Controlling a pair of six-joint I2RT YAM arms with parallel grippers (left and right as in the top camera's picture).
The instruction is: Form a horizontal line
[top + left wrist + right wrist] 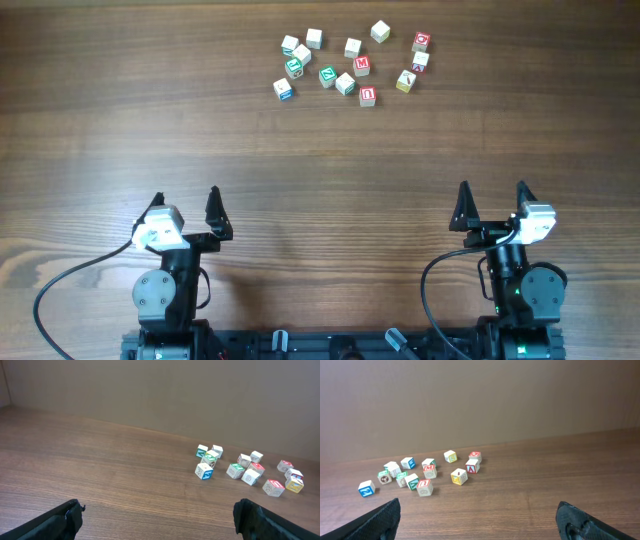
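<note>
Wide open, empty: left gripper (186, 196), right gripper (493, 188). Reach far for green cube (327, 75); pinch squarely, sparing neighbours (345, 84).

Some cubes readable, left pincer fingers (55, 522) edge-cropped

The brown wood-grain surface (120, 120) looked smooth, with a soft satin sheen. The small pale wooden letter cubes (345, 83) on that surface showed matt painted faces. The black left hand (186, 197) and right hand (492, 190) looked like matt plastic.
</note>
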